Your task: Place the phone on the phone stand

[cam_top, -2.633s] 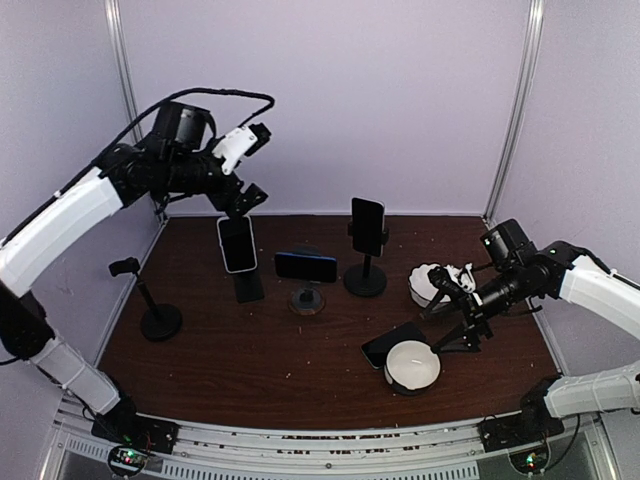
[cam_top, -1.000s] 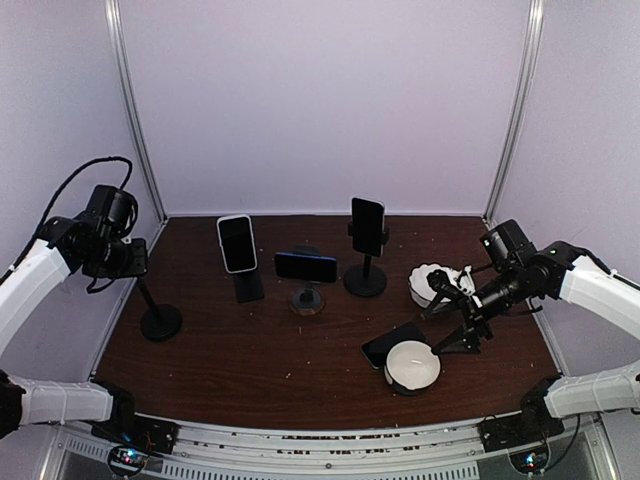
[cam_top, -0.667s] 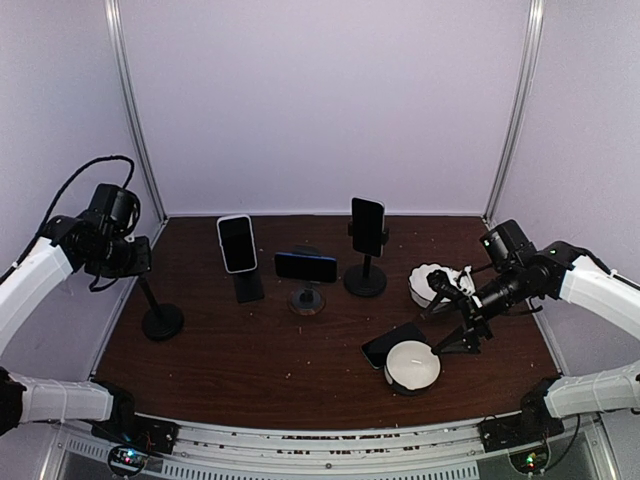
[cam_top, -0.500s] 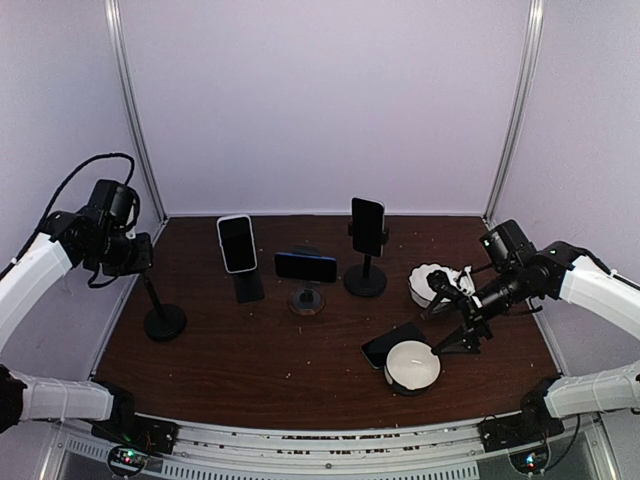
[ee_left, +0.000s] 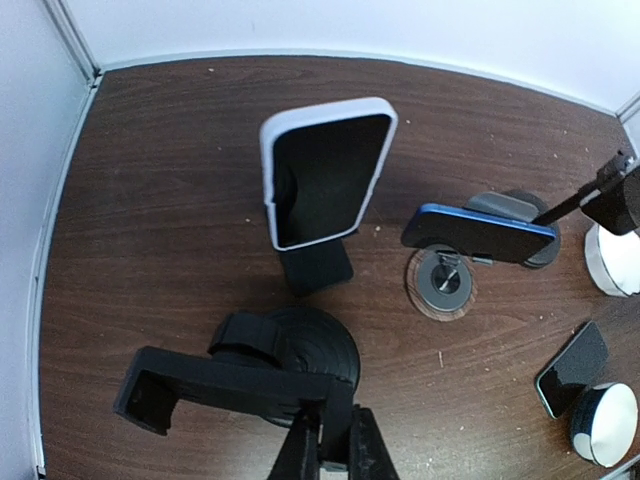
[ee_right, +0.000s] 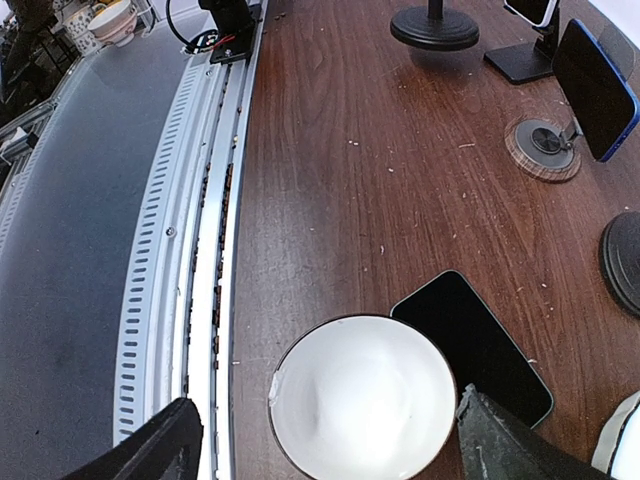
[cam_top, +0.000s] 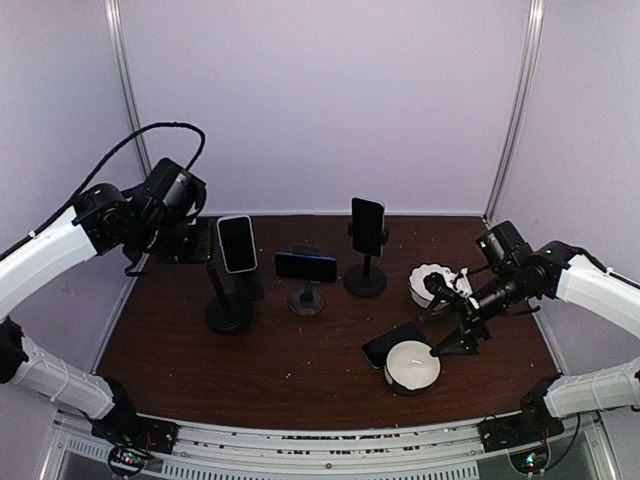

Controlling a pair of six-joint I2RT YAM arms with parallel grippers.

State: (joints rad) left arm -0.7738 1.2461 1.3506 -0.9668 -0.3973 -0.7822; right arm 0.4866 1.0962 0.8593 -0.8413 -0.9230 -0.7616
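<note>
The dark phone (cam_top: 392,344) lies flat on the table by a white bowl (cam_top: 412,365); the right wrist view shows the phone (ee_right: 476,345) too. My right gripper (cam_top: 447,316) hangs open above the bowl (ee_right: 360,400), its fingers (ee_right: 165,448) on either side of it and nothing held. The empty black phone stand (cam_top: 228,315) has a round base, a pole and a clamp head. My left gripper (cam_top: 200,243) is shut on that clamp head (ee_left: 235,385), over the stand's base (ee_left: 305,350). Whether the base touches the table I cannot tell.
A white-cased phone (cam_top: 237,243) leans on its own stand just right of the held stand. A blue phone (cam_top: 306,266) sits on a small round-based holder and a black phone (cam_top: 367,226) stands upright in a clamp stand. A white ruffled bowl (cam_top: 432,285) lies at the right.
My left gripper closed on the black stand's clamp head and carried the stand from the table's left edge rightward, up beside the white-cased phone. The right arm stayed still.
</note>
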